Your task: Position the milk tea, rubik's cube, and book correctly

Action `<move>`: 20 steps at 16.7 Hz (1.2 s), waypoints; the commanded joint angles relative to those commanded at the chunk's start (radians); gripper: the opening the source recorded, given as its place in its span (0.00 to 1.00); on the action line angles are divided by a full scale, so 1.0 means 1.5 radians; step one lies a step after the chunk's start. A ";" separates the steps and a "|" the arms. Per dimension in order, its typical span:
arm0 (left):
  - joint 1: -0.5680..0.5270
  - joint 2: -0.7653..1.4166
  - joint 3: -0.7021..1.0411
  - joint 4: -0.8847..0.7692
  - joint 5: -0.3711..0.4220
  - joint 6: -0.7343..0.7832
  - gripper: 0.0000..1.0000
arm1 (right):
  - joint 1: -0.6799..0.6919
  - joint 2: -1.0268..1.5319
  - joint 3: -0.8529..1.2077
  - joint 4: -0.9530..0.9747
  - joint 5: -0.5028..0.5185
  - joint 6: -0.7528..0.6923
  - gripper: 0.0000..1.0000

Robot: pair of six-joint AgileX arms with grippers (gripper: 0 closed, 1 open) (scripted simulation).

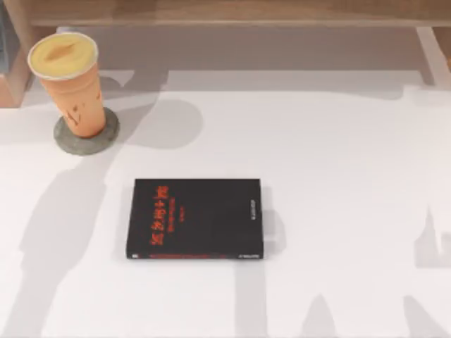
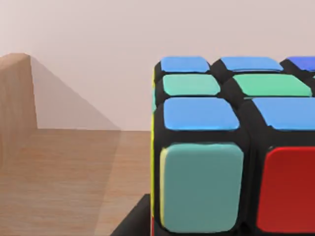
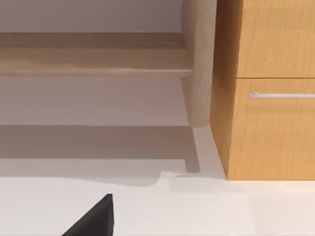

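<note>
Wooden shelf board under the rubik's cube (image 2: 231, 147); left gripper's hold on it I cannot tell. Retreating carelessly could drag it off.

Orange-tan milk tea (image 1: 72, 88); black book (image 1: 195, 218), red lettering; rubik's cube (image 2: 234, 147) blue, green, red, perhaps teal.

Lighting: bright, but uneven. Table (image 1: 338, 176) — near-white, no glare; long grey shadows fall across it toward the near edge, one beside the milk tea (image 1: 70, 84), a narrow one right of the black book (image 1: 196, 218). Cube (image 2: 231, 147) — close, edges slightly soft. Shelf (image 3: 93, 54) casts a broad dim band beneath.
</note>
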 joint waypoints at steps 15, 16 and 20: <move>0.003 0.015 0.002 -0.018 0.013 0.002 0.68 | 0.000 0.000 0.000 0.000 0.000 0.000 1.00; 0.003 0.015 0.002 -0.018 0.013 0.002 0.75 | 0.000 0.000 0.000 0.000 0.000 0.000 1.00; 0.003 0.015 0.002 -0.018 0.013 0.002 1.00 | 0.000 0.000 0.000 0.000 0.000 0.000 1.00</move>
